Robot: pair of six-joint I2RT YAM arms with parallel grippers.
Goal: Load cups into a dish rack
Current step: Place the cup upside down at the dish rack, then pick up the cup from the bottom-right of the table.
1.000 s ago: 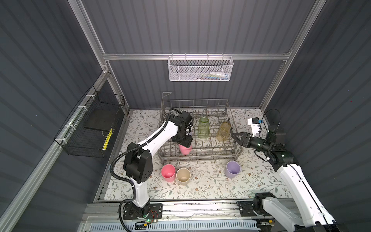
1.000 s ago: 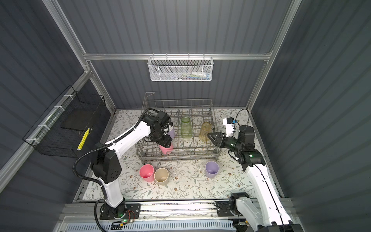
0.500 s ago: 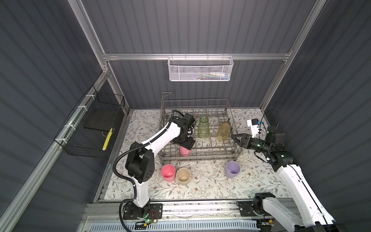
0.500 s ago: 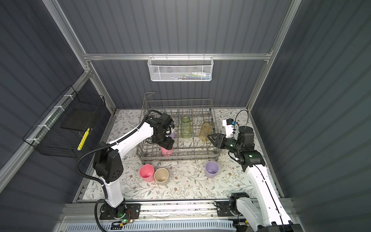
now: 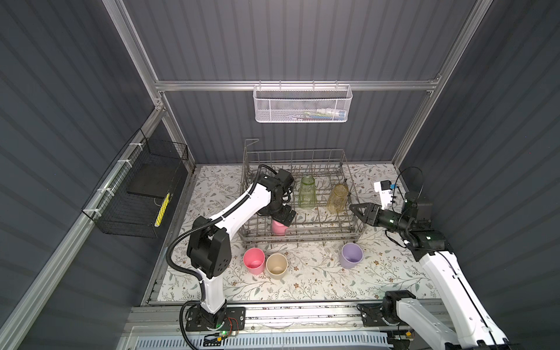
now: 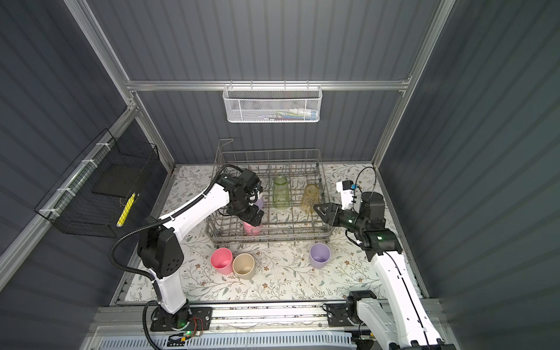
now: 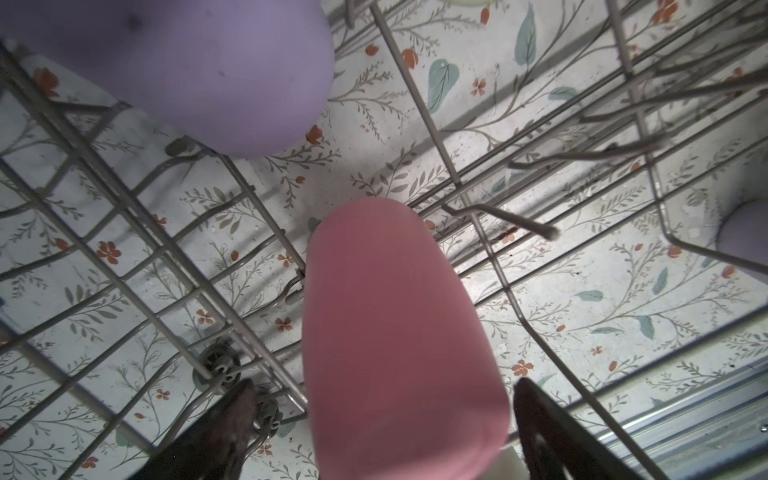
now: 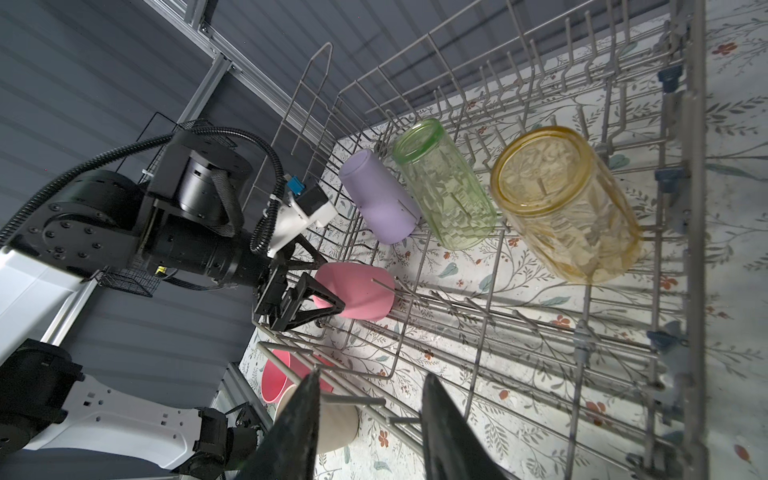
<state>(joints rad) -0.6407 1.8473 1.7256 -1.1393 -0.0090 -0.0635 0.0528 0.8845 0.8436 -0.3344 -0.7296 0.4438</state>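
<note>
Cups (image 5: pixel 306 192): four in the dish rack (image 5: pixel 318 235) (left gripper (image 7: pixel 384 384) spread wide around the pink cup (image 7: pixel 395 316), right gripper (image 8: pixel 370 378) part-open and empty), three waiting outside its front rail.

Pink cup (image 7: pixel 395 332) resting in the dish rack (image 7: pixel 498 217).
I see my left gripper (image 7: pixel 384 384) fingers (image 7: pixel 232 415) clear of both its sides, lilac cup (image 7: pixel 216 70) nearby.

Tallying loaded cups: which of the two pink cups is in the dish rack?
The upside-down pink cup between the left hand's open fingers, inside the dish rack. The other pink cup stands mouth-up on the table by the beige cup.
</note>
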